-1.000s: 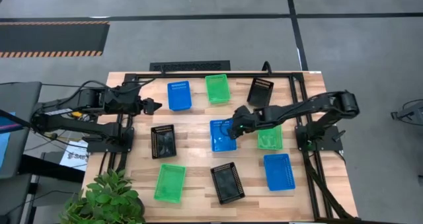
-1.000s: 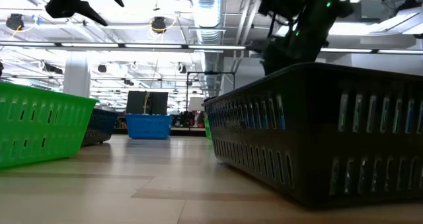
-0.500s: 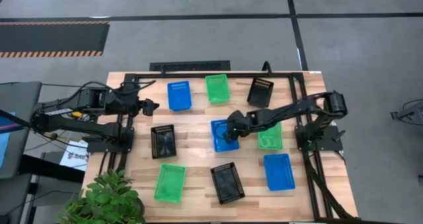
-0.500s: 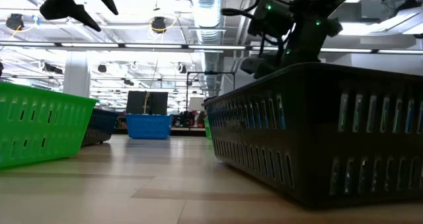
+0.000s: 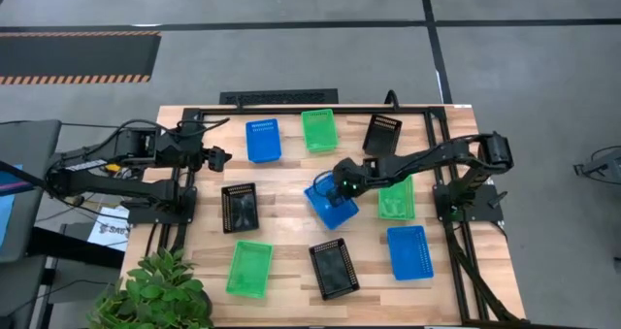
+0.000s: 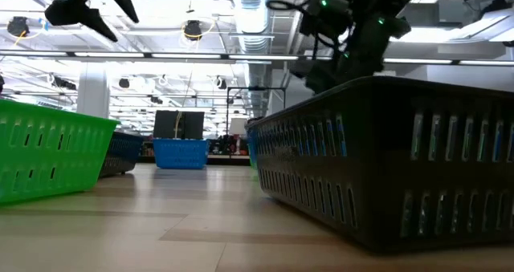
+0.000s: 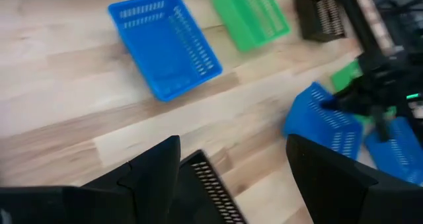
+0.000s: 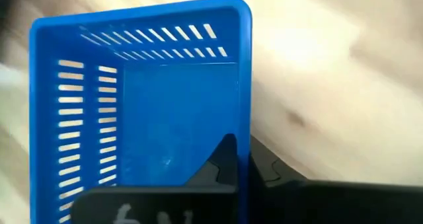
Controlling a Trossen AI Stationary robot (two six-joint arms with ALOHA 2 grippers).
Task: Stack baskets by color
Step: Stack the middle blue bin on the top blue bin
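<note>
Nine baskets lie on the wooden table, three each of blue, green and black. My right gripper [image 5: 341, 186] is shut on the middle blue basket [image 5: 328, 204], which lies slantwise on the boards; its inside shows in the right wrist view [image 8: 178, 112]. My left gripper [image 5: 221, 157] hangs open above the table's left side, touching nothing, next to the far blue basket [image 5: 263, 140]. In the left wrist view the left gripper [image 7: 231, 151] has that basket [image 7: 165, 45] ahead of it and a black basket [image 7: 211, 191] below. A third blue basket [image 5: 409, 251] sits at the near right. My right gripper pinches one side wall of the middle blue basket at its rim [image 8: 244, 128], one finger [image 8: 223, 159] inside the basket and the other [image 8: 268, 168] outside. The fingers come slanting down from the table's right. Whether the basket's bottom is clear of the table I cannot tell.
Green baskets sit at the far middle [image 5: 318, 130], right of the held one [image 5: 396, 199] and near left [image 5: 249, 268]. Black baskets sit at the far right [image 5: 381, 133], left [image 5: 240, 207] and near middle [image 5: 333, 268]. A potted plant [image 5: 155, 290] stands at the near left corner.
My right gripper has gone a little toward the table's left and down onto the middle blue basket and taken hold of its wall. The basket, which lay square to the table, has turned about and now lies slantwise. The left arm has kept its place.
</note>
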